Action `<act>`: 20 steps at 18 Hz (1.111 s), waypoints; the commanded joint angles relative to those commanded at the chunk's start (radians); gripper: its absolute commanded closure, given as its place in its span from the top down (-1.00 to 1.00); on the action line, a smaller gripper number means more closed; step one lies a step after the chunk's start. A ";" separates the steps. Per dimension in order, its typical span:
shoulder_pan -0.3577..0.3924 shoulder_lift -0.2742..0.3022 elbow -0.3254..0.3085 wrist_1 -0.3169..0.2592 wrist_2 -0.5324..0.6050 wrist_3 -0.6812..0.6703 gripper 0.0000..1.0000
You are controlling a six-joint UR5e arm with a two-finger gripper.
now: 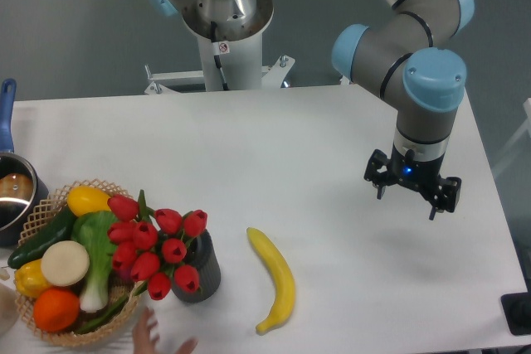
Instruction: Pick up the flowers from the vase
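Plainly, the risks start at the near edge, where a person's fingers [153, 336] poke in just beside the basket [50, 205] and the vase [199, 267]; an arm swinging low toward the flowers [153, 242] could meet them. The flowers sit in the vase at the near left of the counter [274, 138], leaning left over the basket rim. Because the bunch is wider than the vase and tilted, a pinch on the buds could crush or scatter them, and a pull off-axis could drag the vase along or tip it onto the banana [278, 283] just to its right. The basket touches or nearly touches the vase, so there is little room on that side for a finger to slip down to the stems.

Farther back and to the right, the hand [412, 191] hangs above bare counter, well apart from the flowers, its fingers spread and holding nothing. It has a long sweep to make, and a low path would cross the banana.

Counted near to far: one person's fingers showing, one basket of mixed produce, one vase, about ten red buds in one bunch, one banana, one pot [12, 192] with a blue handle at the left edge, one hand.
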 joint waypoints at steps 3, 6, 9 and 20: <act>0.000 0.000 -0.003 0.005 -0.002 0.000 1.00; 0.008 0.011 -0.021 0.029 -0.044 -0.009 1.00; 0.023 0.020 -0.089 0.109 -0.112 -0.060 1.00; -0.003 0.150 -0.195 0.181 -0.311 -0.087 1.00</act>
